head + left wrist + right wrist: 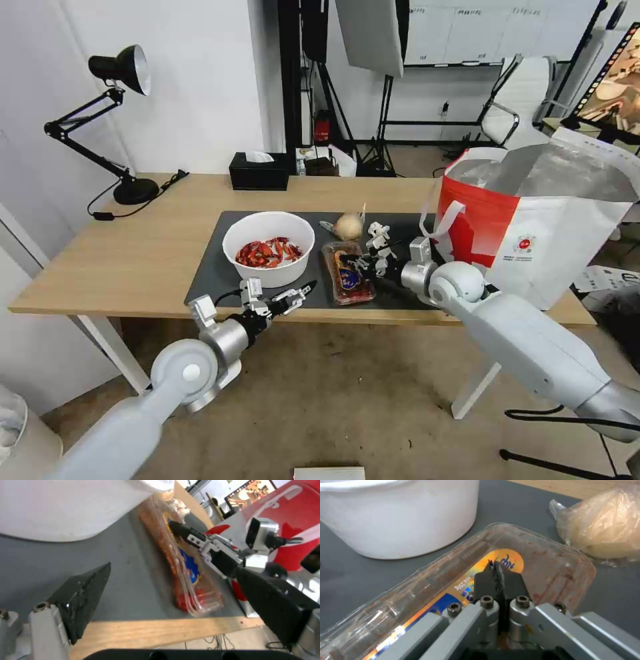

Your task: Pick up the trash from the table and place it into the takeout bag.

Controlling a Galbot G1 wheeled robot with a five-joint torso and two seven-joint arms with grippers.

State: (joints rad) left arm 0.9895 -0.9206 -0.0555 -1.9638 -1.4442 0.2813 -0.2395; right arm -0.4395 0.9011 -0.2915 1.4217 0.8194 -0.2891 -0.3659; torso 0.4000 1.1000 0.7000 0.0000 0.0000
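1. Clear plastic tray: thin, glossy, rounded corners, reddish-brown smears, blue-and-orange label; lies on the dark grey mat, between the bowl and the right gripper, its near end close to the mat's front edge.
2. White round bowl: smooth, matt, holding red shell scraps; just beside the tray.
3. Tan ball: roundish, wrapped in crinkled clear film, behind the tray.
4. Takeout bag: boxy, red-and-white, foil-lined, mouth open, at the table's right end.
5. Right gripper: black serrated tips pressed together over the tray's label.
6. Left gripper: jaws apart, at the table's front edge, the mat below.
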